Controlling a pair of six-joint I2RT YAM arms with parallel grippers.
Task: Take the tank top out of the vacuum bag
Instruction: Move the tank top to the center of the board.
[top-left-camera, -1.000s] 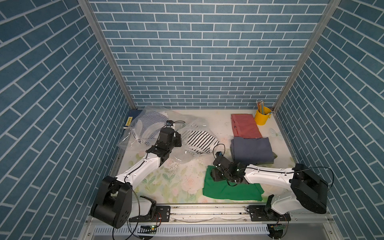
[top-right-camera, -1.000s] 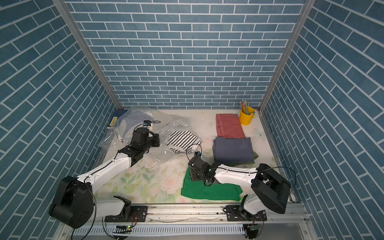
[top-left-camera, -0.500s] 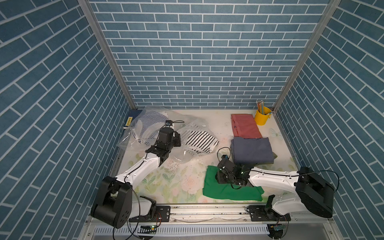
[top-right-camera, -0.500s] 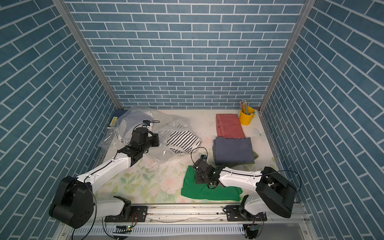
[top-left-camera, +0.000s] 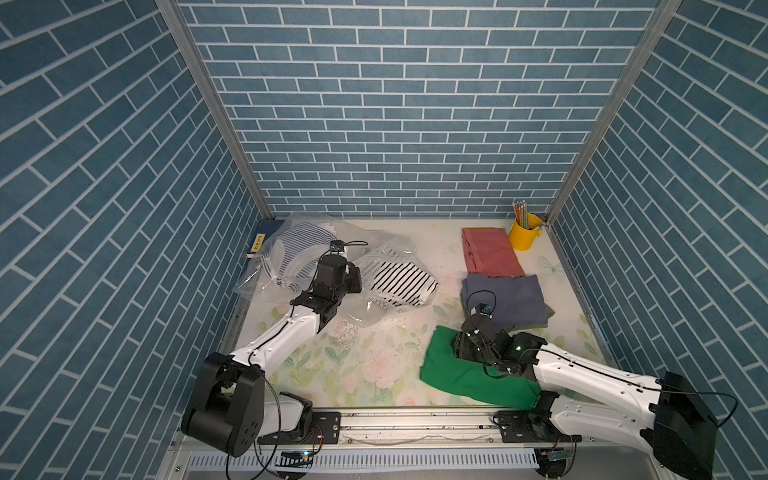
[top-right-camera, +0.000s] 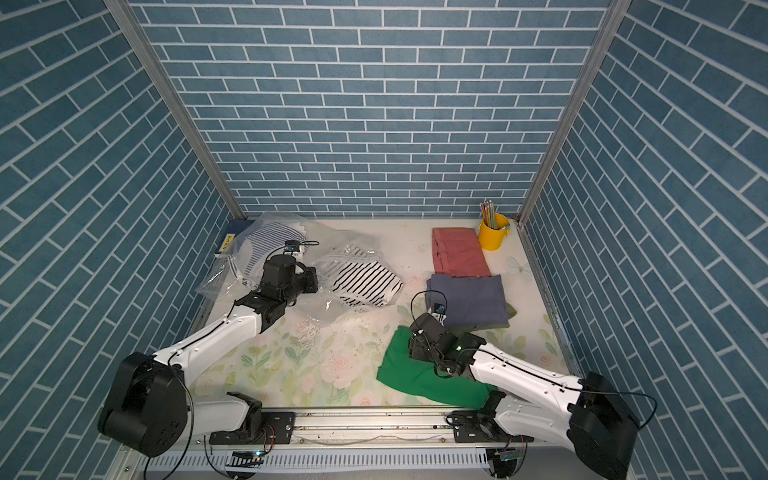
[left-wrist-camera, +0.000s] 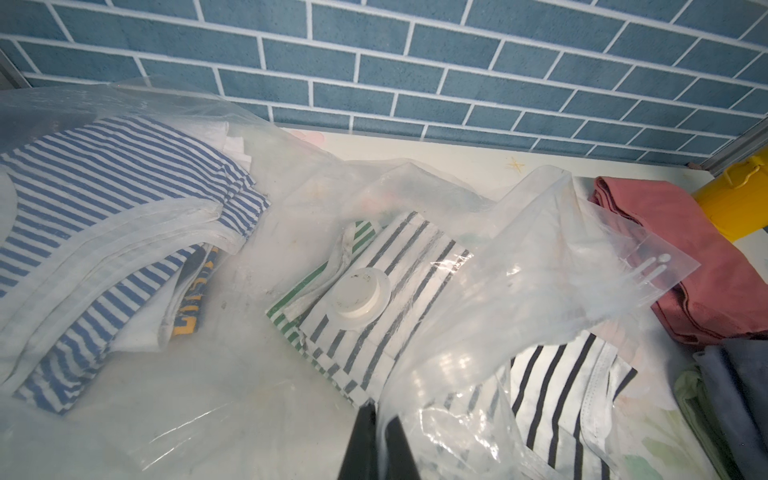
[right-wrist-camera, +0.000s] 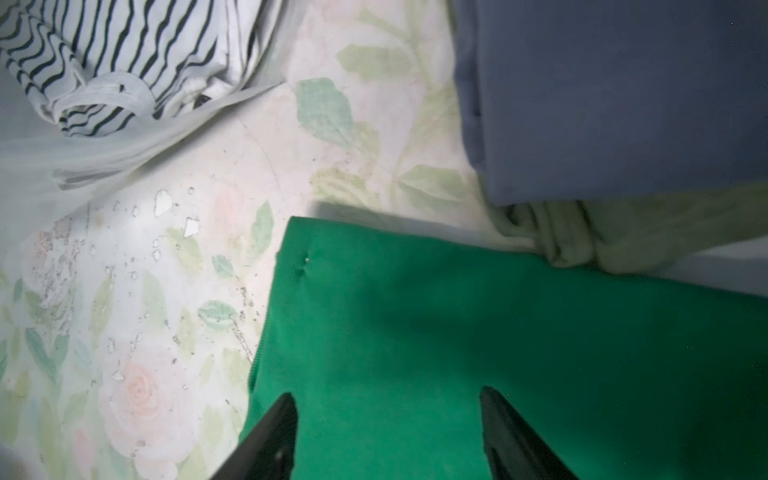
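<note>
My left claw (left-wrist-camera: 378, 412) is pinched shut on a fold of the vacuum bag (top-left-camera: 258, 283), a clear, crinkled film that is glossy where the light hits it. My right claw (right-wrist-camera: 386, 397) stands spread open just above a flat green cloth (top-left-camera: 465, 379) at the near edge of the desk (top-left-camera: 374, 368) and grips nothing.

The black-and-white striped tank top (top-left-camera: 400, 282) lies at the bag's mouth, part of it under the film and part of it bare on the floral desk top. A round white valve (left-wrist-camera: 359, 297) sits on the film above it. The lifted flap of the bag, with its zip strip and small slider (left-wrist-camera: 653, 266), rises between my left claw and the top. A green-striped piece shows beneath the tank top.

Deeper in the bag is a soft, rumpled blue-striped shirt (top-left-camera: 300, 246), and a dark book (top-left-camera: 266, 237) rests behind it by the wall. Along the right side are a folded rust-red cloth (top-left-camera: 491, 251) and a folded slate-blue cloth (top-left-camera: 512, 300) lying on an olive one (right-wrist-camera: 623, 235). In the corner stands a yellow cup of pencils (top-left-camera: 525, 237). The desk's rose print is scuffed and flaking.
</note>
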